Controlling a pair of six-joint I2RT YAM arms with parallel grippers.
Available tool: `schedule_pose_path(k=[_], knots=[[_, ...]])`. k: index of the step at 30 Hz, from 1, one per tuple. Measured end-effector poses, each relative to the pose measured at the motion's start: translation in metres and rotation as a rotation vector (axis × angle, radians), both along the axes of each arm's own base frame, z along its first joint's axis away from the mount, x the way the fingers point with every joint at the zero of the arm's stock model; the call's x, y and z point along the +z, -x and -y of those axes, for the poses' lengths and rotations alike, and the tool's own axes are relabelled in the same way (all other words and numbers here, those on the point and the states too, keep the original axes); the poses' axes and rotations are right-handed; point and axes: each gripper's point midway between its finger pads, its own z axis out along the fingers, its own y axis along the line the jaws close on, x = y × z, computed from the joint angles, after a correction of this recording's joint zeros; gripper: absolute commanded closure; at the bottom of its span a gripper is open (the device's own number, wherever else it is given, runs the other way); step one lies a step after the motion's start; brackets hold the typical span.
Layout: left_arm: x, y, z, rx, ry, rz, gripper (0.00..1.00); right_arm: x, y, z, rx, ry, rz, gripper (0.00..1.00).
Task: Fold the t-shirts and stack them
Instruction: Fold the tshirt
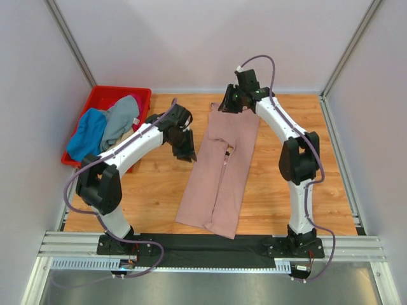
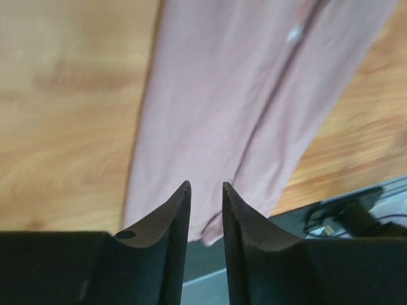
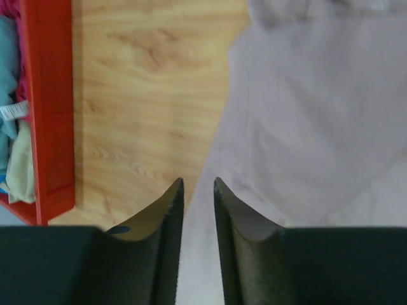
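Note:
The dusty-pink t-shirt (image 1: 219, 171) lies folded into a long narrow strip down the middle of the wooden table, its lower end reaching the black base strip. It also shows in the left wrist view (image 2: 235, 95) and the right wrist view (image 3: 318, 127). My left gripper (image 1: 186, 154) (image 2: 206, 185) hovers just off the shirt's left edge, jaws a little apart and empty. My right gripper (image 1: 227, 105) (image 3: 198, 181) is over the shirt's far left corner, jaws a little apart and empty. Blue (image 1: 89, 133), grey (image 1: 119, 121) and magenta (image 1: 135, 101) shirts lie in the crate.
The red plastic crate (image 1: 102, 95) stands at the far left of the table and shows at the left of the right wrist view (image 3: 48, 95). The black base strip (image 1: 210, 243) and metal rails run along the near edge. White walls close in the table.

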Motion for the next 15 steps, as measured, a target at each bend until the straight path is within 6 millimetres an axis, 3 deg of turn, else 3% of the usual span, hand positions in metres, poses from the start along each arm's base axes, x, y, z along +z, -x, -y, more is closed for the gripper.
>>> schedule_pose_path(k=[3, 6, 10, 15], knots=[[0.013, -0.054, 0.029, 0.005, 0.067, 0.107, 0.73, -0.004, -0.047, -0.016, 0.006, -0.026, 0.074, 0.86], [0.006, -0.104, 0.052, 0.019, 0.12, 0.166, 0.76, -0.033, -0.074, -0.026, 0.015, -0.044, 0.081, 0.91], [-0.028, -0.161, 0.067, 0.064, 0.21, 0.183, 0.76, -0.086, -0.089, -0.029, 0.018, -0.069, 0.044, 0.94], [-0.082, -0.205, 0.07, 0.121, 0.283, 0.137, 0.76, -0.131, -0.108, -0.023, 0.004, -0.086, 0.043, 0.95]])
